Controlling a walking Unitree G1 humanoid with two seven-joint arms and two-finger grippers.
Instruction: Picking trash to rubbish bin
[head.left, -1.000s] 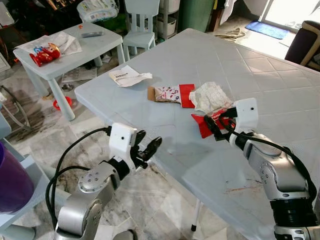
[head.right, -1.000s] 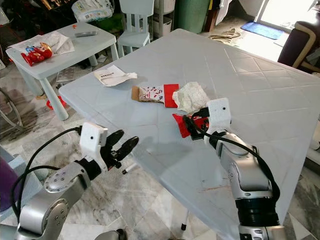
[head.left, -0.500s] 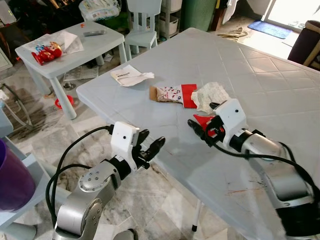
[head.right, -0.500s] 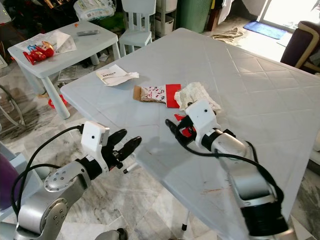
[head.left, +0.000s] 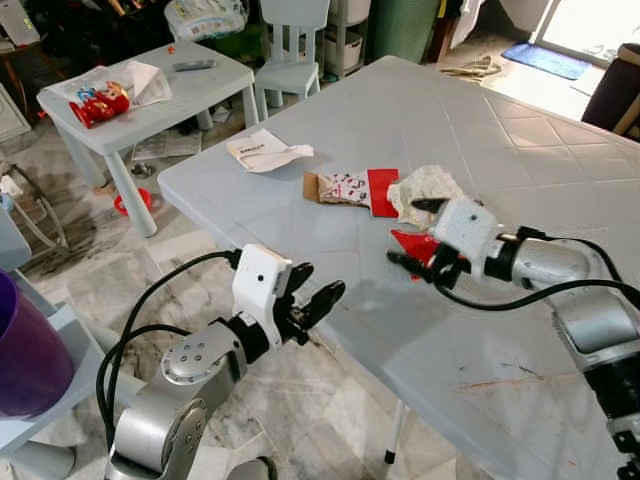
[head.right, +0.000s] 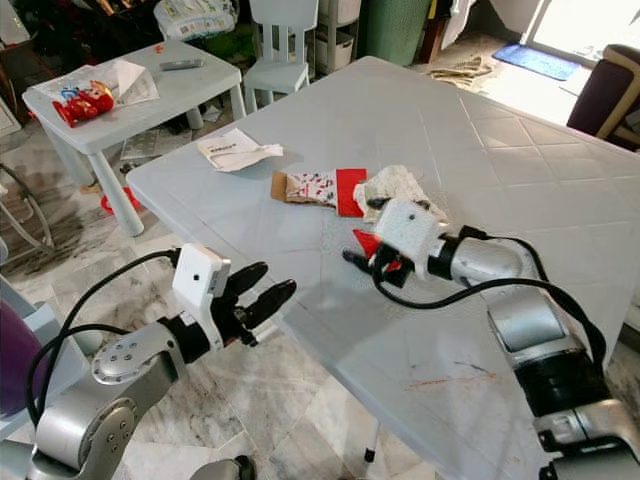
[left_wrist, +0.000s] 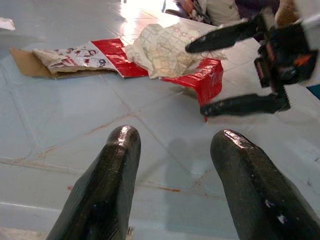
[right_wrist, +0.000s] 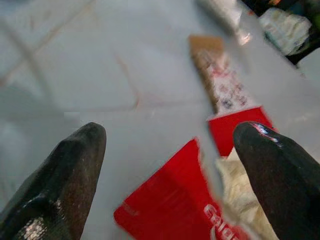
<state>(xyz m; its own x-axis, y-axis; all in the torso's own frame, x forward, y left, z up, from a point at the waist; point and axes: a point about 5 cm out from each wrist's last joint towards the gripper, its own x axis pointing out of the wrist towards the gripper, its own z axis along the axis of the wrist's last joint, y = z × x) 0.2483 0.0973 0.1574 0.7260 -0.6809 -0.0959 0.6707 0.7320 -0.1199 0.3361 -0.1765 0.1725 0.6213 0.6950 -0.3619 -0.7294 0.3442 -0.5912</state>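
A red wrapper (head.left: 410, 243) lies on the big grey table (head.left: 560, 150), partly under a crumpled white paper (head.left: 425, 188). My right gripper (head.left: 416, 234) is open just above the table, one finger on each side of the wrapper's near end (right_wrist: 175, 205). A flattened brown and red carton (head.left: 345, 188) lies just beyond, and a white paper sheet (head.left: 265, 152) sits near the table's far left corner. My left gripper (head.left: 318, 282) is open with nothing in it, hanging in front of the table's near edge and pointing at the wrapper (left_wrist: 207, 80).
A small white table (head.left: 200, 90) at the back left holds a red snack packet (head.left: 100, 103) and tissue. A white chair (head.left: 290, 40) stands behind it. A purple bin (head.left: 25, 350) is at my far left. Marble floor lies below the table edge.
My right wrist has swung round and its fingers have spread apart around the red wrapper. The left gripper has barely moved. The camera has shifted slightly.
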